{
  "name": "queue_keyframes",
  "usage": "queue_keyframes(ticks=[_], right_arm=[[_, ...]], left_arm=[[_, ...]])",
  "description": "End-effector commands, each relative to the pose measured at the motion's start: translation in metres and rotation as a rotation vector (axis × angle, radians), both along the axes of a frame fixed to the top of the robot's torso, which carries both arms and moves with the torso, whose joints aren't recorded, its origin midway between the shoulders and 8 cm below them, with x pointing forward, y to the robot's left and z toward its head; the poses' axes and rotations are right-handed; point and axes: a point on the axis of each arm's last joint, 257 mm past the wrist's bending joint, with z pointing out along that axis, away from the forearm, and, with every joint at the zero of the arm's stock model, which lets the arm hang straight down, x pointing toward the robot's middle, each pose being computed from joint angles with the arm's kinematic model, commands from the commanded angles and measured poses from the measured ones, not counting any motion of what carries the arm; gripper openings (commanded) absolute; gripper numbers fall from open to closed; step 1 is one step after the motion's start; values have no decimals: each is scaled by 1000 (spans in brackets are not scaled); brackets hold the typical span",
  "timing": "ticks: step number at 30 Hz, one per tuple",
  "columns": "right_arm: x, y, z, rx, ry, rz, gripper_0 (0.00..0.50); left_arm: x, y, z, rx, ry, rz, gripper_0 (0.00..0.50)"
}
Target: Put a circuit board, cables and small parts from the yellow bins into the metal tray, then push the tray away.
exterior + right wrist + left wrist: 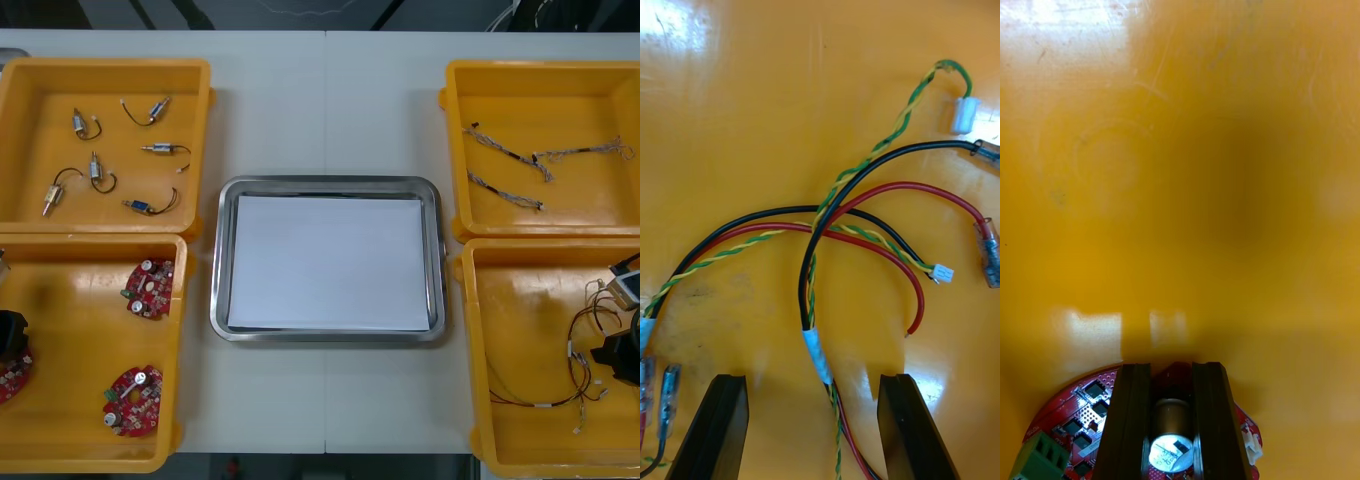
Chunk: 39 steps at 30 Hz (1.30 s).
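The round red circuit board (1064,431) lies in the near-left yellow bin (70,300), its silver cylinder (1171,435) pinched between the narrow jaws of the left gripper (1171,371). The right gripper (812,382) stands wide over taped cables (818,352) in the near-right bin (520,290).

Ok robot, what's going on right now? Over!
Left gripper shut on a circuit board, near-left bin. Right gripper open over the cables, near-right bin. Metal tray holds nothing yet.
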Motion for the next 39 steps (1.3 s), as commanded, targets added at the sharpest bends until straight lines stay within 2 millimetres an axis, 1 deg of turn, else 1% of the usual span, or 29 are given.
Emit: queue_keyframes(ticks=[1,2,6,8,10,11,12,13,14,19,22,23,24,25,26,29,30,31,32,33,36,39], right_arm=[[-5,-13,-8,-34,15,9,500],[-4,-11,-11,-27,13,8,500],[-4,-12,-11,-26,14,4,500],[-5,-10,-12,-21,16,3,500],[-5,-9,-13,-20,19,4,500],[-6,-8,-14,-18,21,3,488],[-6,-8,-14,-15,21,3,400],[-6,-7,-14,-14,22,3,147],[-6,-7,-14,-13,23,2,0],[-7,-5,-14,-1,23,-2,0],[-3,-5,-7,1,10,-4,0],[-3,-5,-7,1,10,-4,0],[-1,-8,2,-2,5,-8,0],[0,-8,6,-6,1,-5,0],[-1,-11,17,-12,2,-9,0],[0,-18,38,-27,-4,-15,0],[-1,-22,48,-36,-5,-16,0],[-2,-23,51,-38,-5,-19,0],[-3,-26,64,-44,-4,-23,0],[-4,-27,68,-48,-3,-23,0],[-5,-25,88,-54,-5,-20,0],[-5,-26,106,-66,-16,-16,0]], left_arm=[[-6,7,6,46,14,-59,0],[-5,4,11,43,14,-64,0],[-3,-3,28,38,8,-74,0],[-2,-7,42,39,4,-81,0],[-1,-10,48,41,3,-86,0],[0,-13,59,45,-5,-96,0],[1,-15,64,48,-10,-100,0],[4,-18,72,54,-22,-111,0],[6,-22,80,58,-32,-124,0],[12,-42,112,96,-56,-184,0],[14,-58,132,111,-70,-182,0],[14,-58,132,111,-70,-182,0],[15,-69,141,123,-73,-182,0],[15,-72,144,128,-72,-186,0],[15,-84,151,144,-69,-195,0],[17,-100,159,156,-64,-199,0],[18,-111,161,157,-62,-201,0],[18,-115,163,159,-62,-202,0],[21,-132,166,159,-62,-211,0],[22,-138,168,159,-64,-212,0],[28,-170,173,155,-74,-217,2],[31,-197,174,142,-83,-214,0]])
